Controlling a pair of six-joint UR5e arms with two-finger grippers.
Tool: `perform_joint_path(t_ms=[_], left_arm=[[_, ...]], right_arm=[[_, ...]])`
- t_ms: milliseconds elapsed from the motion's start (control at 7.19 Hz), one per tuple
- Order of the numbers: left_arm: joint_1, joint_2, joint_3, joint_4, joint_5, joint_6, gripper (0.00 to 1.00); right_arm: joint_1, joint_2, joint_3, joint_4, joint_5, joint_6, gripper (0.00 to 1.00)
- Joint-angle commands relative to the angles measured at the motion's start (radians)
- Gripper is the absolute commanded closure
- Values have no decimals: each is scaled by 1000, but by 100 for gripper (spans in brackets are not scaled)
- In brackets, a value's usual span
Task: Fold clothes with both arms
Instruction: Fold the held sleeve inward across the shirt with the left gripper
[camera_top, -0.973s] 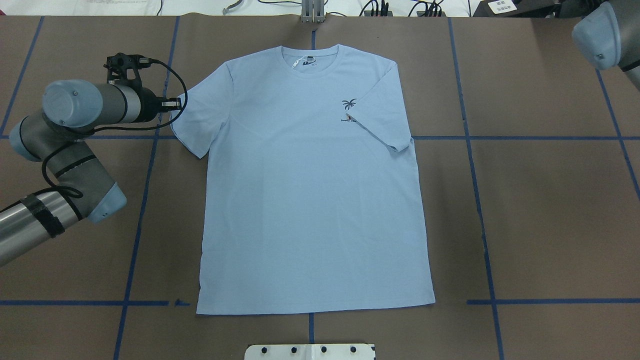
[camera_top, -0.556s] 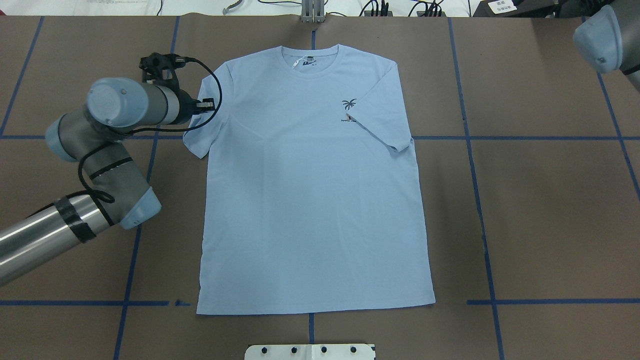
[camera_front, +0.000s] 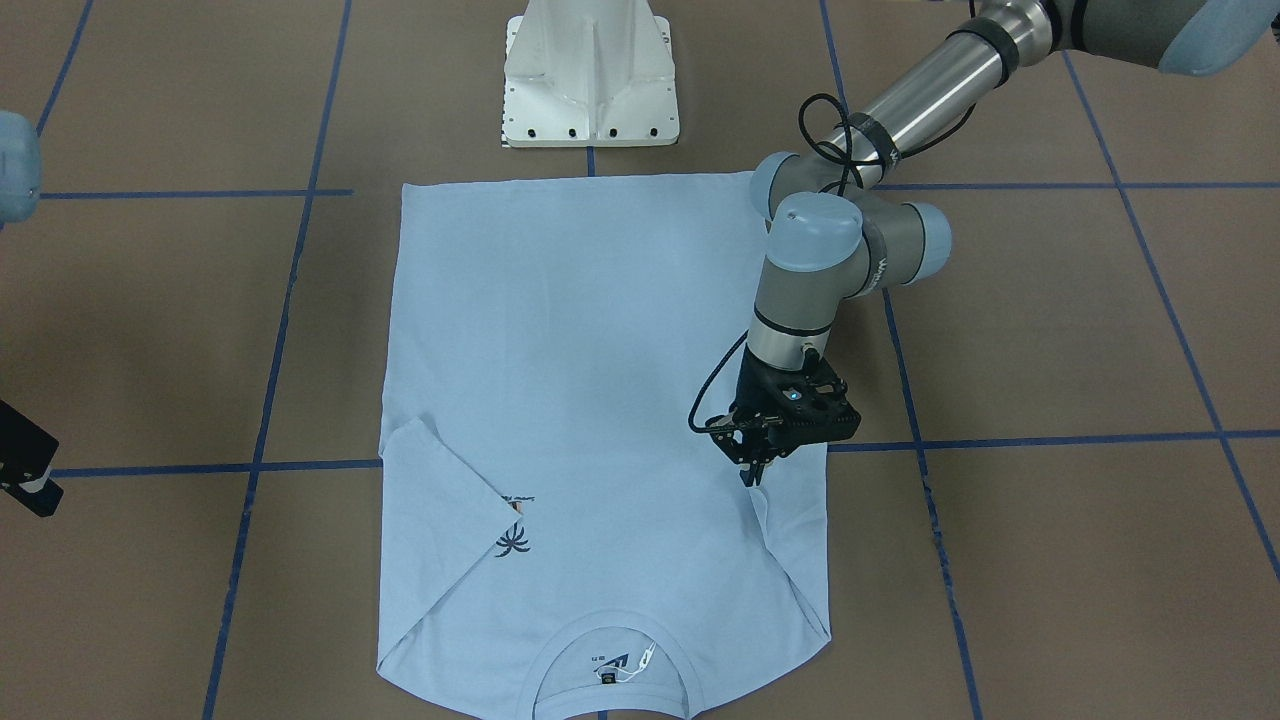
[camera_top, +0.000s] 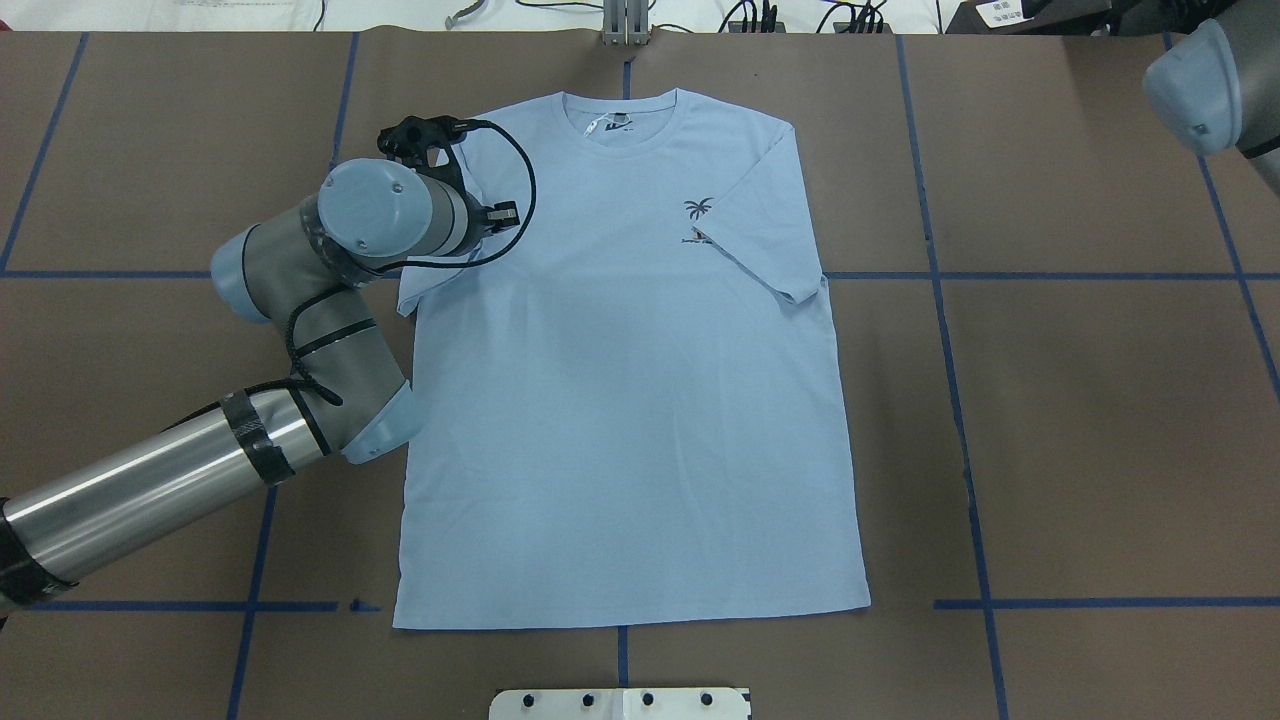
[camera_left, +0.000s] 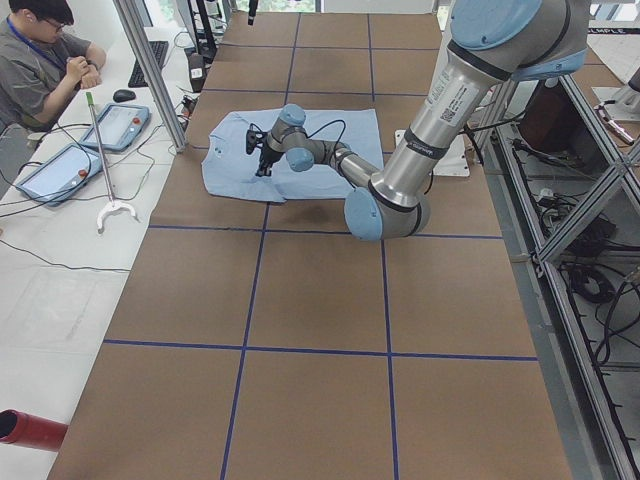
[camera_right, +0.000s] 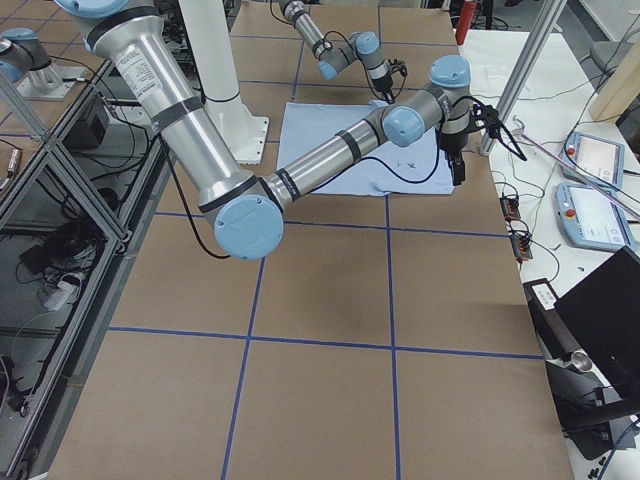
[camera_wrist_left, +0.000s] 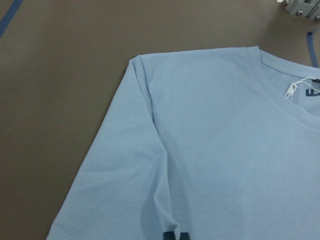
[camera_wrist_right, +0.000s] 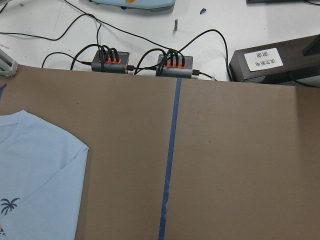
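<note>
Now left fingers (camera_front: 751, 468), clamped on sleeve (camera_front: 795, 560), have dragged it inward over shirt (camera_top: 620, 400); fold nearly laid. Right fingers (camera_right: 458, 172): empty; open or closed, cannot tell.

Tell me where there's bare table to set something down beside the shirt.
Widest free patch, overhead view: the table right of the T-shirt, out to the edge. Crowded on the shirt's other side, where the left arm crosses and the left gripper holds the sleeve.

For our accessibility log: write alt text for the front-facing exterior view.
The robot's left hand pinches a sleeve of the light blue T-shirt, folded inward over its body. The shirt lies flat on the brown table, its other sleeve already folded in.
</note>
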Motion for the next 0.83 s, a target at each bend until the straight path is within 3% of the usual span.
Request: perform_joint_path(t_ms=[0, 278, 417, 556, 695], left_arm=[[2, -89, 106, 3, 24, -65, 100], [2, -112, 141, 0, 46, -69, 100], [2, -108, 138, -5, 44, -52, 62], [2, -102, 121, -6, 44, 51, 1], [2, -63, 30, 1, 37, 75, 0]], right_arm=[[-5, -2, 1, 0, 0, 6, 0], [-13, -2, 1, 0, 0, 11, 0], [-16, -2, 1, 0, 0, 14, 0], [-24, -6, 3, 2, 0, 15, 0], [-48, -37, 30, 3, -3, 26, 0]])
